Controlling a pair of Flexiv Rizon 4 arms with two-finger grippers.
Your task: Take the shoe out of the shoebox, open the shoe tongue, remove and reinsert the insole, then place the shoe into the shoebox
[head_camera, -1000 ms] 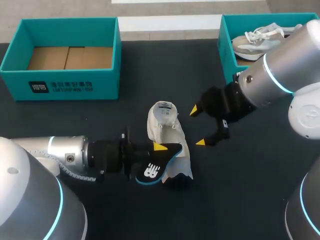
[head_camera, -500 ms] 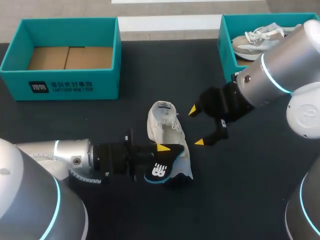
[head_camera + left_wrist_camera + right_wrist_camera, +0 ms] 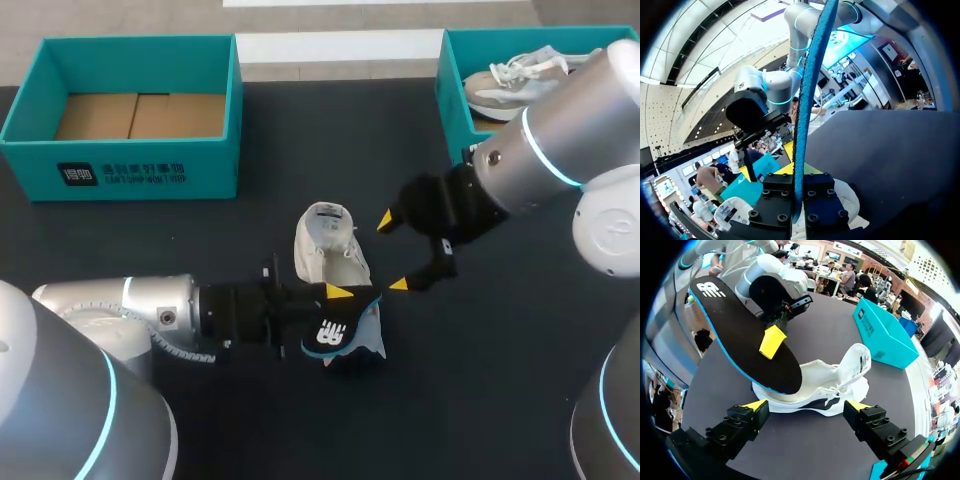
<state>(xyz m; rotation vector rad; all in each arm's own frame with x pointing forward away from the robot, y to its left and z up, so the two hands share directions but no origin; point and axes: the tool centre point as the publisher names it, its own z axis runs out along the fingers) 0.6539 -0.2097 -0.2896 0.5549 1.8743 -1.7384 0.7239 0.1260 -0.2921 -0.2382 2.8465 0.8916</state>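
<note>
A white shoe [image 3: 328, 250] lies on the dark table's middle, tongue pulled up. My left gripper [image 3: 336, 298] is shut on a black insole with a blue edge [image 3: 338, 335], held over the shoe's heel end. In the left wrist view the insole [image 3: 807, 95] stands edge-on between the left gripper's pads [image 3: 799, 207], with the shoe [image 3: 852, 200] beneath. My right gripper [image 3: 394, 252] hangs open just right of the shoe, holding nothing. In the right wrist view its tips [image 3: 806, 406] straddle the shoe [image 3: 832, 385], and the insole [image 3: 740, 335] slants above the shoe.
A teal shoebox [image 3: 120, 160] with a bare cardboard floor stands at the back left. At the back right, another teal box [image 3: 452, 95] holds a second pale shoe [image 3: 510, 85]. My right arm partly covers that box.
My left gripper has carried the insole to the right, onto the heel end of the shoe. The right gripper has barely moved and stays open.
</note>
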